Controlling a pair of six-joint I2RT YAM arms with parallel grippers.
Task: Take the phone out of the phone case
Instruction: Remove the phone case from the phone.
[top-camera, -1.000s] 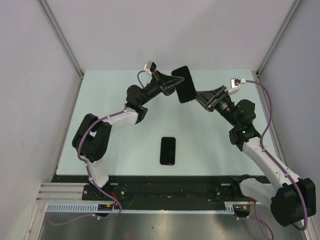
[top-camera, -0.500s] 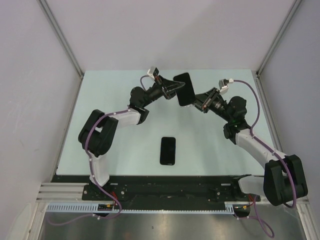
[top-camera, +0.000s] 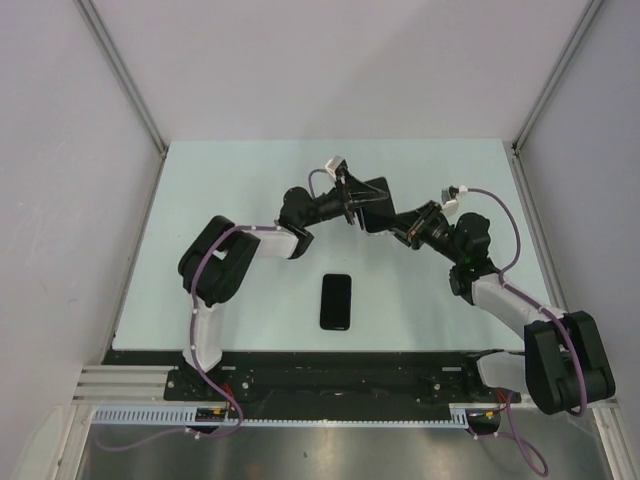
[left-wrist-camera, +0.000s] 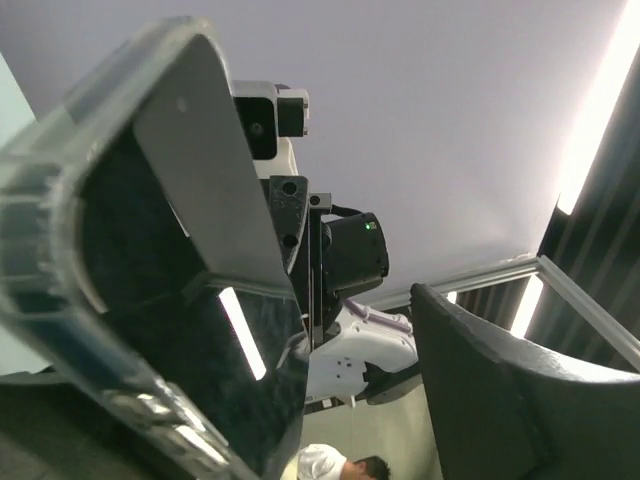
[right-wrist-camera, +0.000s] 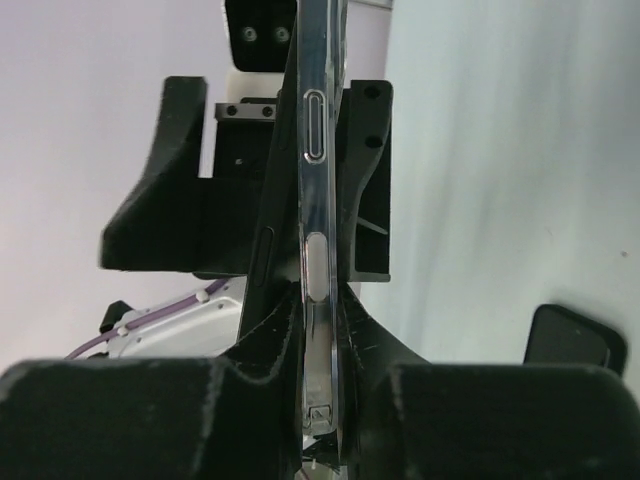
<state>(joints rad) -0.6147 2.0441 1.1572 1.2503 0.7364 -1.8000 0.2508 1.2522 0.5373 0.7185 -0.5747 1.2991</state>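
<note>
Table: pale green surface; the slab lies on it.

Slab: your landmark. It is dark and phone-shaped and lies flat on the table just beyond the arm bases, its long side running near to far. Neither gripper touches it. Your right wrist view catches one corner of the slab. These views do not let you tell what it is.

Right gripper: beyond the slab and to its right, reaching in leftward. In its own view the fingers are pressed in from both flat sides, pinching the case.

Case: beyond the slab and a little right of it, turned on edge and tilted. It has a clear rim. Your right wrist view looks straight along the edge of the case, where the side buttons show.

Phone: beyond the slab, in the same spot as the case. A dark glossy face fills the clear rim in your left wrist view, so the phone reads as seated inside the case.

Left gripper: beyond the slab, almost straight behind it. It is spread. One finger stands clear of the case, and the right arm shows through the gap. The other finger is hidden behind the case, so you cannot tell whether it touches.
</note>
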